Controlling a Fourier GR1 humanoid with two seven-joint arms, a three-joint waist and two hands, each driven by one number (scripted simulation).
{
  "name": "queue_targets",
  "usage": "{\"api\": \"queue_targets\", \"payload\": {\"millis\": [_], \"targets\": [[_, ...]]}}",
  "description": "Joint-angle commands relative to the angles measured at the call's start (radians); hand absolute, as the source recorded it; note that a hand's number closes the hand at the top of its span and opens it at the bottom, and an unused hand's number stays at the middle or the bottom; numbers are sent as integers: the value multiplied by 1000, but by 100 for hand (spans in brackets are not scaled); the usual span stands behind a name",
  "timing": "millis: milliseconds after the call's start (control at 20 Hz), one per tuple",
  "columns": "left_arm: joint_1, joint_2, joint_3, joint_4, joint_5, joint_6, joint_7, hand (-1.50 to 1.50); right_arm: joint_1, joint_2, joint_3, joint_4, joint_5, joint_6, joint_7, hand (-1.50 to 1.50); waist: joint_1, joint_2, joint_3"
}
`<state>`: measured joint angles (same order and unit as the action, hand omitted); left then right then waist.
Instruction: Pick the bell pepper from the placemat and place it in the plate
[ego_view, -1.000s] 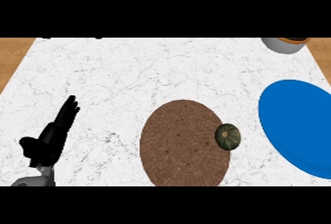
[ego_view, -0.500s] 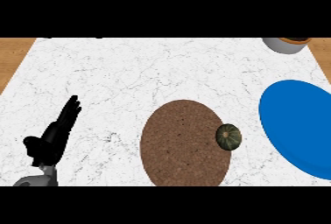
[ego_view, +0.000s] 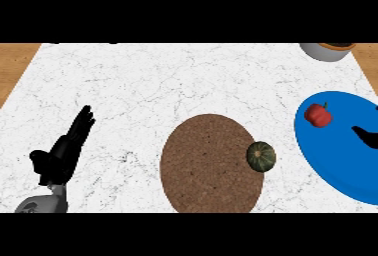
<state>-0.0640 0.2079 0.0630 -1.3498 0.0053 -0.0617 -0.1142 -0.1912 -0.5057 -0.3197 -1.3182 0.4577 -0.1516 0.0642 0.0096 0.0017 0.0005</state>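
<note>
Bell pepper (ego_view: 318, 114) lies red on the blue plate (ego_view: 332, 165), off the brown placemat (ego_view: 211, 163) on our bench (ego_view: 148, 80); we judge it light, stiff-walled, slick, best grasped round its body; left hand (ego_view: 63, 152) rests, fingers straight together; right hand's (ego_view: 365, 137) fingers unreadable.

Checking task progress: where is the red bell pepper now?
In the head view, the bell pepper lies at right on the blue plate, near its upper left rim.

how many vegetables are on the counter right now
2: a red bell pepper on the blue round plate, and a dark green squash at the brown placemat's right edge.
</note>
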Motion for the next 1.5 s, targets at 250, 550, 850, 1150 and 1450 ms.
{"api": "queue_targets", "payload": {"millis": [250,550,850,1150,1450], "targets": [[-3,6,30,42,0,-21,-50,0,-157,32,-115,248,-114,-47,-88,-150,-1,2,0],[71,-34,-17,-75,-24,14,6,0,-92,21,-302,190,-354,23,-169,-150,-10,-3,1],[17,-2,26,-20,-11,2,13,0,97,2,-468,185,-590,248,-288,-150,-30,-4,1],[2,-4,30,-31,1,-11,22,0,179,-186,-570,515,-632,490,-551,-150,-15,-1,3],[30,-25,25,-44,-15,7,13,0,171,-317,-533,780,-562,602,-773,-150,-5,0,2]]}}
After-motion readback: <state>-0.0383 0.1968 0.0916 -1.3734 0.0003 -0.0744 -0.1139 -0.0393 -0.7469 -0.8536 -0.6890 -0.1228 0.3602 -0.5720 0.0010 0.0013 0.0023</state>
